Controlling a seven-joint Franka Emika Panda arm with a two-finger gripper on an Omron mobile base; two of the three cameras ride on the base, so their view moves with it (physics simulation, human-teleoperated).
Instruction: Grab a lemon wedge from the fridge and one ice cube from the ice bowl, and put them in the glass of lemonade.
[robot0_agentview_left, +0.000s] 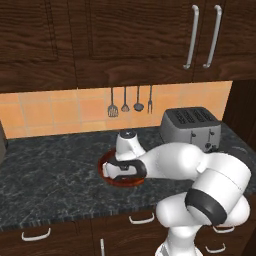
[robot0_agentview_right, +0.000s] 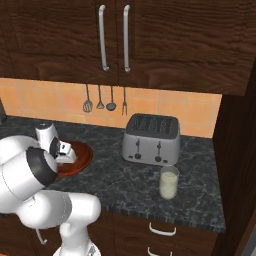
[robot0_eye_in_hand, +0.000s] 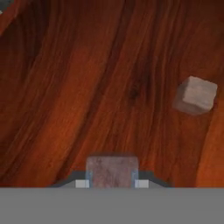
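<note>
Down inside the ice bowl (robot0_agentview_right: 82, 155), at nine o'clock of the right base view on the dark counter (robot0_agentview_right: 115, 182): gripper (robot0_eye_in_hand: 112, 183) clamped narrow on one ice cube (robot0_eye_in_hand: 112, 171), six o'clock in the hand view, a second cube (robot0_eye_in_hand: 196, 95) lying loose toward two o'clock on the reddish wood. Further right, toaster (robot0_agentview_right: 151, 139) at the view's centre against the tiled wall, with the glass of lemonade (robot0_agentview_right: 169, 182) just in front near four o'clock, well apart from the bowl.

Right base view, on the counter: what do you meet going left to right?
Ice bowl with the gripper down in it → silver toaster → glass of lemonade, nearer the counter's front edge.
</note>
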